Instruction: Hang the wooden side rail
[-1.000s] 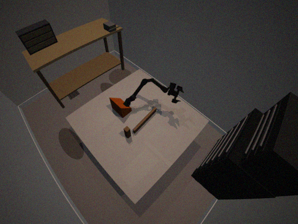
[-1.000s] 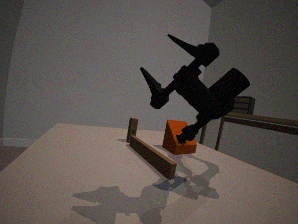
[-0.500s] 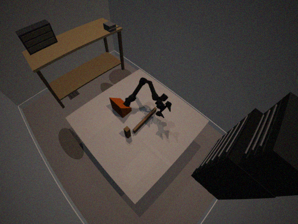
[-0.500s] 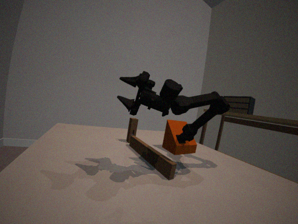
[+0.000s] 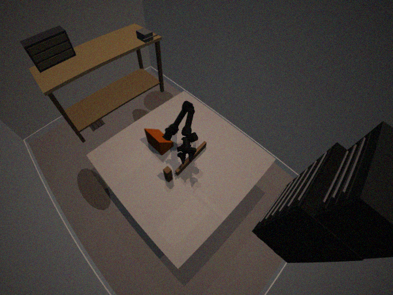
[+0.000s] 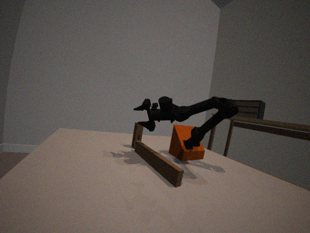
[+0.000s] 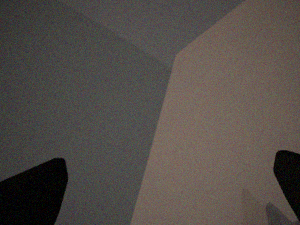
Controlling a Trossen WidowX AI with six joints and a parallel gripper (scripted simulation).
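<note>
The wooden side rail (image 5: 199,149) (image 6: 159,163) lies on its narrow edge on the pale table. One end is close to the headboard post (image 5: 168,175) (image 6: 136,134), with a small gap in the top view. The post stands upright; a dark slot shows faintly on its side in the exterior view. The hooks and pins are too small to make out. My gripper (image 5: 186,160) (image 6: 136,116) (image 7: 173,167) is wide open and empty. It points roughly level, above the table near the rail's post end. Neither rail nor post shows in the wrist view.
The arm's base is at an orange wedge-shaped block (image 5: 158,138) (image 6: 177,144), beside the rail. The table (image 5: 183,228) (image 6: 77,196) ends at an edge seen in the wrist view. A workbench (image 5: 98,46) and a dark cabinet (image 5: 326,225) stand off the table.
</note>
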